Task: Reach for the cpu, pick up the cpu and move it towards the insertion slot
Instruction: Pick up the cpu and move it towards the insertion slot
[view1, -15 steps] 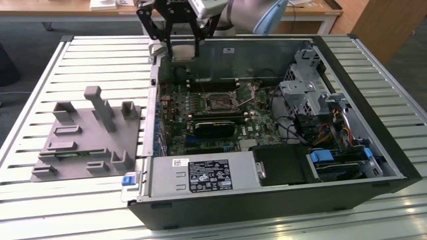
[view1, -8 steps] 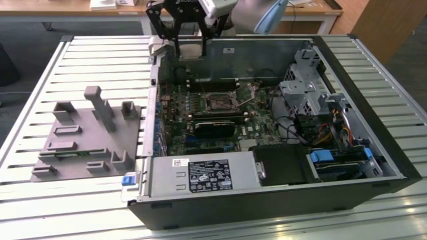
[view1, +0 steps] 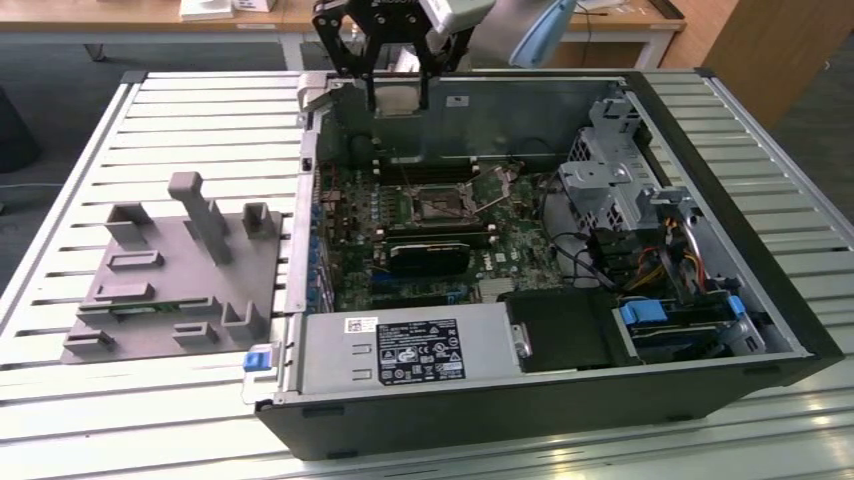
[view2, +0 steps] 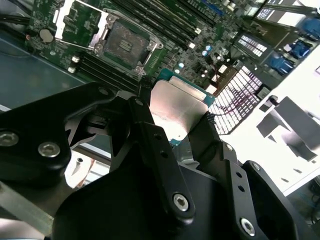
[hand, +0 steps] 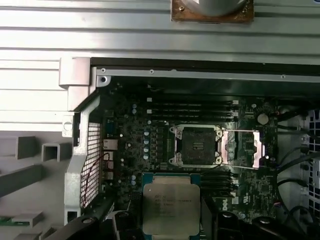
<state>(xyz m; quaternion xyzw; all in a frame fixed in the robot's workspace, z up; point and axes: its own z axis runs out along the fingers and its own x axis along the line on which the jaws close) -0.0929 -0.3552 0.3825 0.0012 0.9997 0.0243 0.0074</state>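
One gripper (view1: 396, 98) hangs above the far wall of one open computer case (view1: 747, 300), and its two black fingers (view2: 150, 145) pinch one cpu (hand: 171, 207) by its opposite edges. The cpu is lifted in the air, flat, with its silvery top visible in both wrist views. In the exterior view it looks like a pale square (view1: 396, 97) between the fingers, though there it is quite small and I am not fully sure of its outline. One insertion slot (hand: 196, 145) lies open on the green board (view1: 521, 262), well apart from the cpu and lower than it; its metal frame is folded to the side. On the slatted table (view1: 80, 180), at the exterior view's left, stands one grey plastic fixture (view1: 180, 270) with several blocks.
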